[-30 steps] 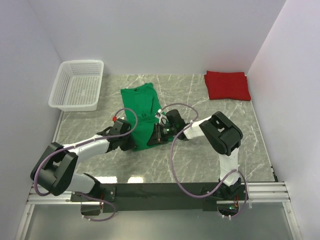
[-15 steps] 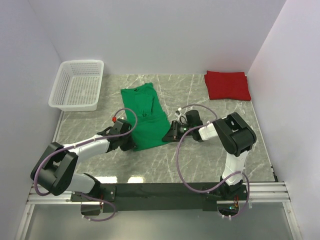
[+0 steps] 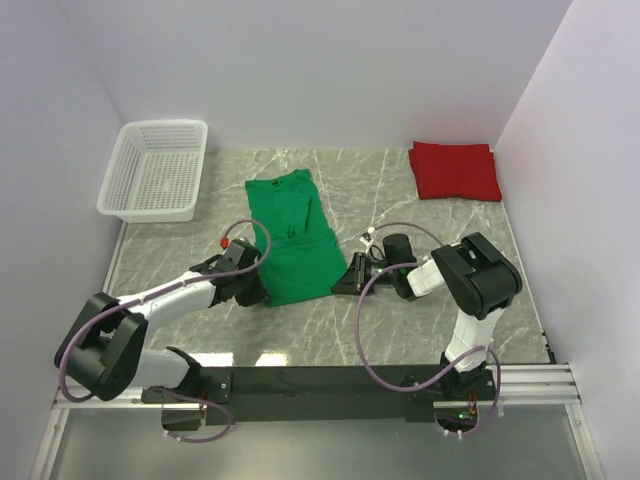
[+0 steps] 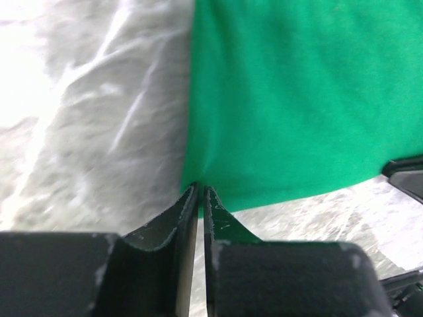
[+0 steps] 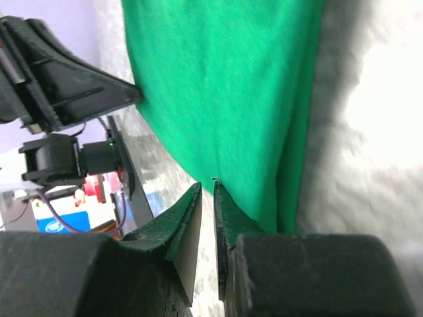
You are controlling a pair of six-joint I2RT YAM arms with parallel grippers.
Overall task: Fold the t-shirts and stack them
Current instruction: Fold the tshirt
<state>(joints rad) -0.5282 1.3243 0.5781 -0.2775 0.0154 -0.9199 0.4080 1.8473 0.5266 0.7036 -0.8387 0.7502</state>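
Observation:
The green t-shirt (image 3: 290,240) lies flat in the middle of the table as a long strip, collar end far. My left gripper (image 3: 256,291) is at its near left corner, jaws pinched on the cloth's corner (image 4: 198,178). My right gripper (image 3: 350,280) is at its near right corner, jaws almost closed with the hem (image 5: 218,173) at their tips. In the right wrist view the shirt's right edge shows a folded-over layer (image 5: 301,132). The red t-shirt (image 3: 455,170) lies folded at the back right, away from both grippers.
A white mesh basket (image 3: 155,170) stands at the back left by the left wall. White walls close in the table on the left, back and right. Purple cables loop from both arms over the near part of the table.
My right gripper has moved right, drawing the shirt's near end wider and flatter. My left gripper has stayed at the near left corner, shifting slightly nearer.

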